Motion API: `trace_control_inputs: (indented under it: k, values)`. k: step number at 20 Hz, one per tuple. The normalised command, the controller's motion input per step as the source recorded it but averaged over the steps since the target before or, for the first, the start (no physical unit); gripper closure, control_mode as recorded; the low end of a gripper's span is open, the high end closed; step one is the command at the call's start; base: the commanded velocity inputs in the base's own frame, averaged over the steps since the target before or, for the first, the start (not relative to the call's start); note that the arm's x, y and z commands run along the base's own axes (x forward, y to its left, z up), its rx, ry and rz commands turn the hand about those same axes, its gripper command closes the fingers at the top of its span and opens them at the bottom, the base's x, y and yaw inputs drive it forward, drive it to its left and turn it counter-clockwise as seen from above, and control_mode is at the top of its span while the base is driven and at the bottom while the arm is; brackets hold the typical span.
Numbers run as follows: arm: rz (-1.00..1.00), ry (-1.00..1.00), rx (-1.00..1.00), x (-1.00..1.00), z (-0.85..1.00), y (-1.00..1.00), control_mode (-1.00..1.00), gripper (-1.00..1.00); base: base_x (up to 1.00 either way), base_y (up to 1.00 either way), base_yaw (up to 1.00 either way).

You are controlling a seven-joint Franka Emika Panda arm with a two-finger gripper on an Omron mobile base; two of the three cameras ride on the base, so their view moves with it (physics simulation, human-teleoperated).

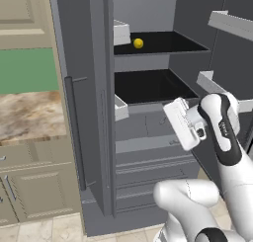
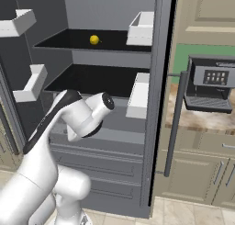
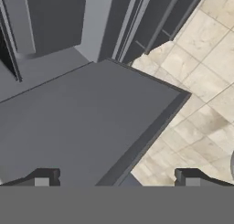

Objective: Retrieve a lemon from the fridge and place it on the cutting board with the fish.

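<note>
The fridge (image 1: 84, 88) stands with both doors swung open, showing black shelves and lower drawers. The lemon (image 1: 138, 43) rests on the upper black shelf, small and yellow, also seen as the lemon (image 2: 94, 39) from the right. My white hand (image 1: 181, 121) hangs in front of the drawers, well below and to the right of the lemon. In the hand view my gripper (image 3: 116, 179) is open, its fingertips (image 3: 43, 178) wide apart with nothing between them, over a dark grey fridge panel (image 3: 82, 127). The cutting board and the fish are out of view.
White door bins (image 2: 142, 29) line both open doors. A coffee machine (image 2: 210, 84) sits on the marbled counter to the fridge's right. More counter (image 1: 29, 115) and beige cabinets (image 1: 39, 191) lie to the left. Tiled floor (image 3: 201, 81) lies below the hand.
</note>
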Motion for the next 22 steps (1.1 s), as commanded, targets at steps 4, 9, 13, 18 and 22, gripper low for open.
trace_control_inputs:
  k: [4, 9, 13, 18, 22]
  values:
    - [0.0, 0.0, 0.07, 0.27, -0.49, 0.08, -1.0, -1.0, 0.0, 0.0, 0.0]
    - [0.0, 0.0, 0.04, 0.13, -0.36, 0.26, -1.0, -1.0, 0.0, 0.0, 0.0]
    - [0.0, 0.0, 0.01, 0.35, -0.28, 0.49, -1.0, -1.0, 0.0, 0.0, 0.0]
    - [0.0, 0.0, 0.01, 0.35, -0.26, 0.47, -1.0, -1.0, 0.0, 0.0, 0.0]
    - [0.0, 0.0, 0.05, 0.33, -0.43, 0.29, -1.0, -1.0, 0.0, 0.0, 0.0]
